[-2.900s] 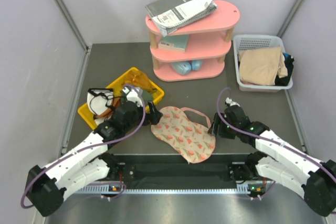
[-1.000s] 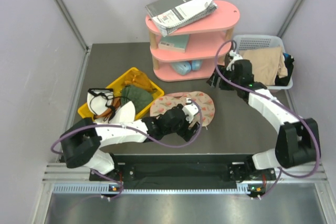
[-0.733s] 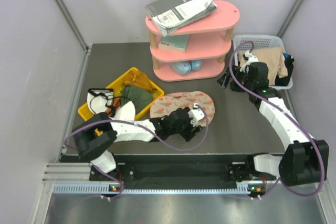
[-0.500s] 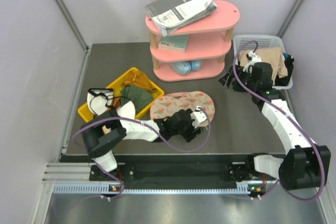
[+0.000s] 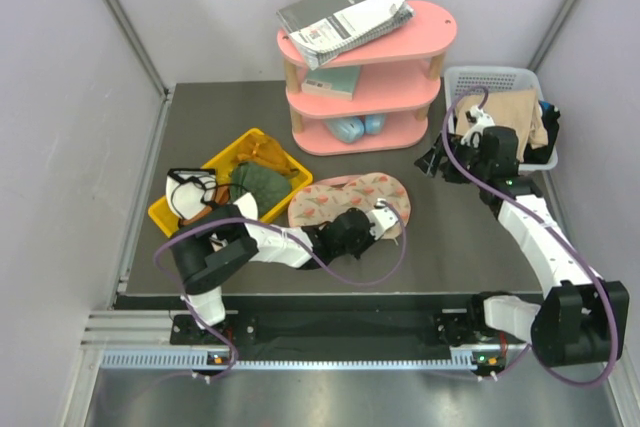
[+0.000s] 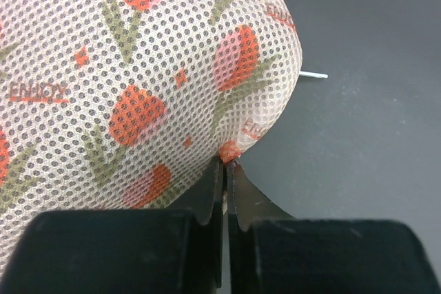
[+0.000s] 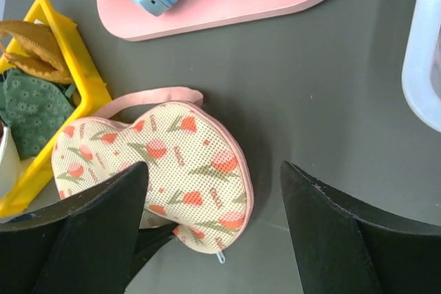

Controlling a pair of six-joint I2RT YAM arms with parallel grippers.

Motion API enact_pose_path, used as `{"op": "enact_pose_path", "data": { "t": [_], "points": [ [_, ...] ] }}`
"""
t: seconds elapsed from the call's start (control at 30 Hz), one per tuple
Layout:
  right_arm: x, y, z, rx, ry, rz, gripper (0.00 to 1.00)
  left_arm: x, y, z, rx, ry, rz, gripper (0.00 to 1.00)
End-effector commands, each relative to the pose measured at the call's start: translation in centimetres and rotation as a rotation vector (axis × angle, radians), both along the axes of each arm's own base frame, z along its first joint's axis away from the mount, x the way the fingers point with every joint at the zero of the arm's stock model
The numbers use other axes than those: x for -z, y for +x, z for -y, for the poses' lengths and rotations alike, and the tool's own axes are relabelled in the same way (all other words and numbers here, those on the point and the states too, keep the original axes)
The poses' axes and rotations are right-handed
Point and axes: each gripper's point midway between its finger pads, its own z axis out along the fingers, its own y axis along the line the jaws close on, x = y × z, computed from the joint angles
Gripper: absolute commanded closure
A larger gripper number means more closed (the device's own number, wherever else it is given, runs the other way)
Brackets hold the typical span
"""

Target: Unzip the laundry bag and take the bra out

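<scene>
left hand (image 6: 225, 164) has closed, pinching laundry bag (image 5: 340, 197) edge | right hand (image 7: 213, 170) open (apart from bag)

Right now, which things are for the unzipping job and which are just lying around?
For the job: laundry bag; left fingers, pinched shut on its edge. The bra isn't visible.

Just lying about: yellow bin, pink shelf, books, white basket.

The left hand (image 6: 224, 163) is pinched closed, its arm low; the right hand (image 7: 213, 170) gapes wide, arm reaching forward.
</scene>
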Motion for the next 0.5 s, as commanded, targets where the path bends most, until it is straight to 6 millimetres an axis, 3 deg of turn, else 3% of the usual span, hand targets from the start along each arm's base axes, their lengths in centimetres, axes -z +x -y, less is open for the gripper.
{"op": "enact_pose_path", "data": {
  "t": [0.0,0.2,0.33,0.47],
  "points": [
    [-1.0,-0.5,0.3,-0.022,-0.024,0.073,0.23,-0.8,1.2,0.5,-0.044,-0.04,0.004,1.0],
    [0.2,-1.8,-1.0,-0.09,-0.022,0.118,0.25,-3.6,1.8,-0.6,-0.086,-0.104,-0.072,1.0],
    [0.4,-3.7,-4.9,-0.213,-0.088,0.173,0.3,-6.1,2.2,-1.4,-0.09,-0.17,-0.163,1.0],
    [0.0,-5.6,-7.1,-0.265,-0.147,0.231,0.31,-7.4,2.9,-2.9,-0.102,-0.225,-0.258,1.0]
  ]
}}
